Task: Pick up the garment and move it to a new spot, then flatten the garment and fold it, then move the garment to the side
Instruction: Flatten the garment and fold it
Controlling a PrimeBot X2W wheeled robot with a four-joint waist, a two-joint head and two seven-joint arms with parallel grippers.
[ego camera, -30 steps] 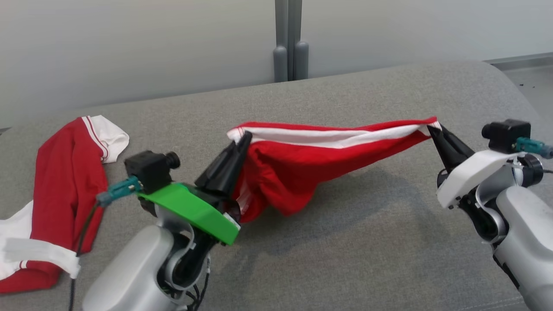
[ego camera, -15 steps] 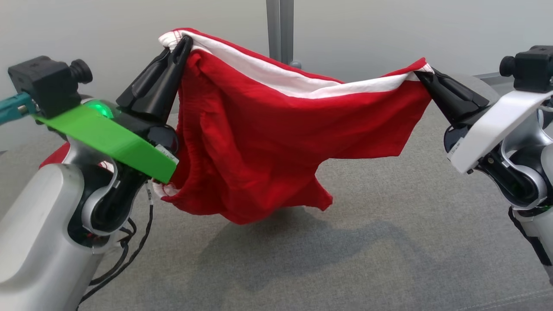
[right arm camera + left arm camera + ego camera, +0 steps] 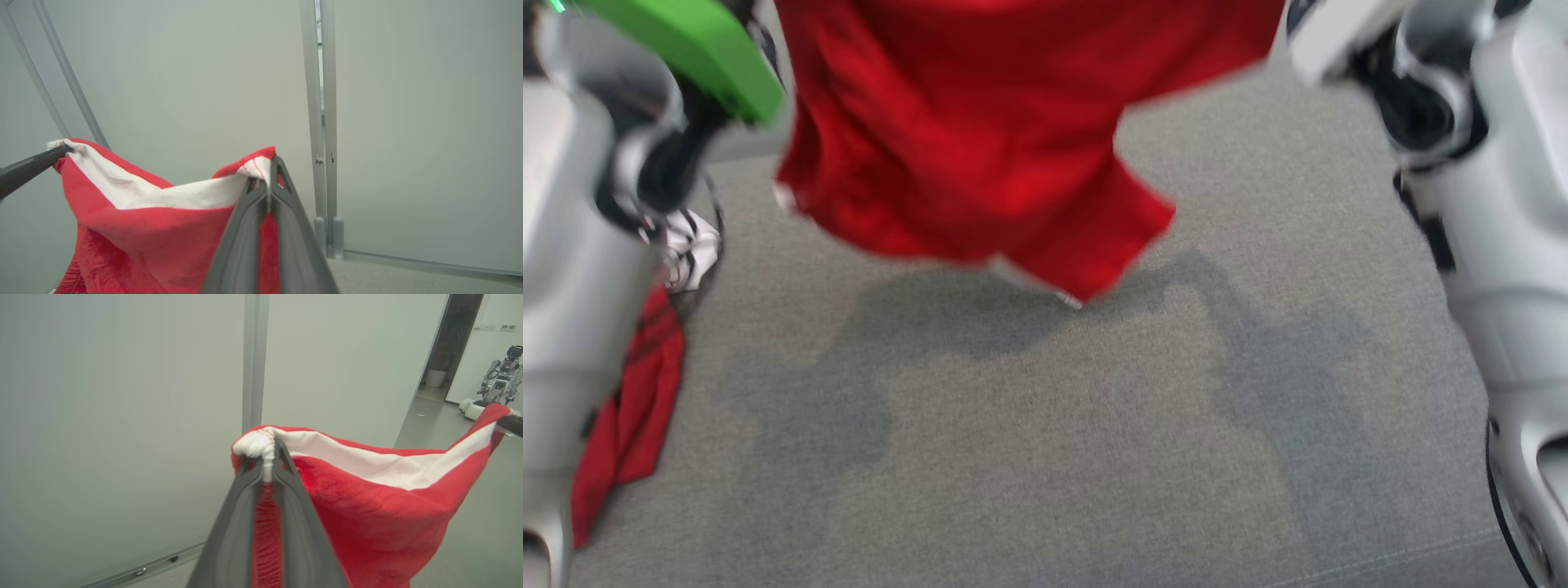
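The red soft-cloth garment is pinched by its white-banded edge, one corner in the left end effector, the other in the right end effector. Its crumpled body is hung clear above the grey fabric-covered table, on whose left side a second red cloth is laid.

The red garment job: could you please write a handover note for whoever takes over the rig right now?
Tools: left tool shut on the red garment at one end of its white band; right tool shut on the other end.
Position: the garment hangs spread between them above the grey cushion; a second red garment lies at the cushion's left.
Done: pick-up.
Left: set it down in a new spot, flatten, fold, move aside.
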